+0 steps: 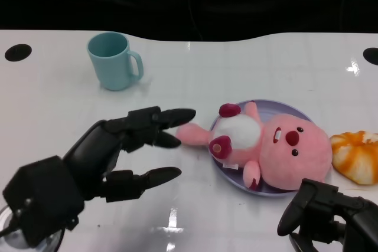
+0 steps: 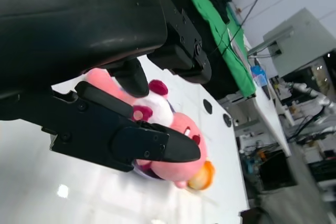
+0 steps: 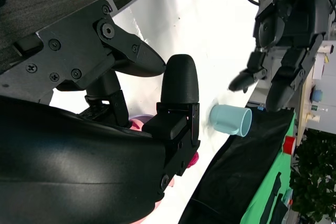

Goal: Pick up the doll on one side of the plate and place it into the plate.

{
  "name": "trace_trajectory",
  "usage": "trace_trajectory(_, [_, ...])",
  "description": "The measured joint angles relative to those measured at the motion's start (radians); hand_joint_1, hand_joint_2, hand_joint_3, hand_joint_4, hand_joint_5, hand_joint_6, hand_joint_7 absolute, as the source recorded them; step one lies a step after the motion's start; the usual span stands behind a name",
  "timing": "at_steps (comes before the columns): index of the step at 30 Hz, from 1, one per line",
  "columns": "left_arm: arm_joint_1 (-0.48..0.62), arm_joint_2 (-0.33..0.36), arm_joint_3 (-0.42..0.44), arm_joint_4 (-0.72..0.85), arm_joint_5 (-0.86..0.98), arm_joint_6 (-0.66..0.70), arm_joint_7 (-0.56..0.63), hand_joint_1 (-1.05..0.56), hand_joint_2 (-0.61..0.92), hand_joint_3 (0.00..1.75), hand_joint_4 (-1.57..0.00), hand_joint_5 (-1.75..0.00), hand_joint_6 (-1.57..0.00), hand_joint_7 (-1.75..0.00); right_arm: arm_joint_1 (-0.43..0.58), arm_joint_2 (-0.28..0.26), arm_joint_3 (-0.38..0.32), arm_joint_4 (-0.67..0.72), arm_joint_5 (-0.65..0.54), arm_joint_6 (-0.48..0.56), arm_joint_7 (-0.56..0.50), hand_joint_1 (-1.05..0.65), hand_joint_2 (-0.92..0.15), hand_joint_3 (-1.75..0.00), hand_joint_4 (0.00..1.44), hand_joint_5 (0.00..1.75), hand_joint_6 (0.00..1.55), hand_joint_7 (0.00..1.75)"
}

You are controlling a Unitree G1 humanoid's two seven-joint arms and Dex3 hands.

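On the lavender plate (image 1: 220,168) we saw the pink doll (image 1: 277,149) lying on its back, head toward our right side, its tail stretched past the plate's rim over the white counter (image 1: 195,75). Our left hand (image 1: 112,151) hovered near that tail, its fingers (image 1: 171,116) spread apart and pointing at the doll, holding nothing; the fingertips were well above the tail, not touching it. Our right hand (image 1: 322,210) sat near the plate's near edge, fingers curled inward with nothing in them. Just beside the doll's head, off the plate, lay an orange-and-white bun-shaped toy (image 1: 356,156). Well apart, toward the counter's far side, stood an upright light-blue mug (image 1: 113,60), its handle turned toward the right.
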Motion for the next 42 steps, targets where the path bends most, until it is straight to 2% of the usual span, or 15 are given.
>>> trace_trajectory(2, [0.035,-0.021,0.014,-0.035,-0.049,0.048,0.003,-0.32,0.85,0.36,-0.53,-1.11,-0.69,-0.49,0.000,0.000,0.000,0.000,0.000,0.000,-0.001,-0.20,-0.60,-1.03,0.61,1.75,0.55,1.43])
trace_trajectory(4, [0.069,-0.040,0.024,-0.083,-0.100,0.130,0.020,-0.25,0.66,0.76,-0.64,-1.14,-0.71,-0.70,0.000,0.000,0.001,0.000,0.000,0.000,-0.001,-0.21,-0.60,-1.03,0.61,1.75,0.55,1.43])
trace_trajectory(6, [0.096,-0.054,0.033,-0.126,-0.140,0.212,0.045,-0.23,0.58,0.93,-0.68,-1.16,-0.72,-0.77,-0.001,0.000,0.002,0.000,0.000,0.000,-0.001,-0.21,-0.60,-1.03,0.61,1.74,0.55,1.43])
trace_trajectory(7, [0.108,-0.059,0.041,-0.149,-0.164,0.254,0.057,-0.23,0.51,1.10,-0.74,-1.24,-0.73,-0.89,-0.001,0.000,0.002,0.000,0.000,0.000,-0.001,-0.21,-0.60,-1.03,0.61,1.74,0.55,1.43])
trace_trajectory(9, [0.137,-0.071,0.057,-0.201,-0.217,0.341,0.087,-0.22,0.44,1.26,-0.78,-1.30,-0.74,-1.01,-0.001,0.000,0.002,0.000,0.000,0.000,-0.001,-0.21,-0.60,-1.03,0.61,1.74,0.55,1.42])
trace_trajectory(14, [0.215,-0.085,0.074,-0.299,-0.316,0.528,0.148,-0.19,0.40,1.37,-0.79,-1.50,-0.77,-1.15,-0.001,-0.001,0.002,-0.001,-0.002,0.001,-0.001,-0.21,-0.60,-1.03,0.62,1.75,0.55,1.42])
trace_trajectory(16, [0.236,-0.085,0.076,-0.309,-0.321,0.552,0.156,-0.17,0.40,1.39,-0.76,-1.54,-0.77,-1.19,-0.001,-0.001,0.002,-0.002,-0.002,0.001,-0.001,-0.21,-0.59,-1.04,0.62,1.75,0.55,1.42])
trace_trajectory(19, [0.249,-0.089,0.082,-0.311,-0.340,0.569,0.157,-0.15,0.45,1.39,-0.75,-1.65,-0.74,-1.33,-0.001,-0.002,0.001,-0.001,-0.002,0.001,-0.001,-0.22,-0.59,-1.04,0.62,1.75,0.56,1.42])
trace_trajectory(27, [0.254,-0.102,0.079,-0.242,-0.349,0.547,0.150,-0.16,0.49,1.32,-0.84,-1.67,-0.78,-1.42,0.003,-0.002,-0.002,-0.001,-0.001,0.001,-0.001,-0.22,-0.59,-1.03,0.62,1.74,0.56,1.41])
trace_trajectory(32, [0.254,-0.109,0.091,-0.183,-0.377,0.539,0.125,-0.19,0.46,1.34,-0.85,-1.74,-0.73,-1.62,0.008,-0.004,-0.005,0.000,-0.002,-0.006,0.000,-0.21,-0.60,-1.02,0.62,1.74,0.56,1.41])
trace_trajectory(42, [0.228,-0.124,0.125,-0.130,-0.437,0.581,0.124,-0.22,0.40,1.40,-0.88,-1.75,-0.73,-1.69,0.015,-0.004,-0.021,0.001,0.001,-0.016,0.003,-0.21,-0.59,-1.04,0.62,1.75,0.56,1.42])
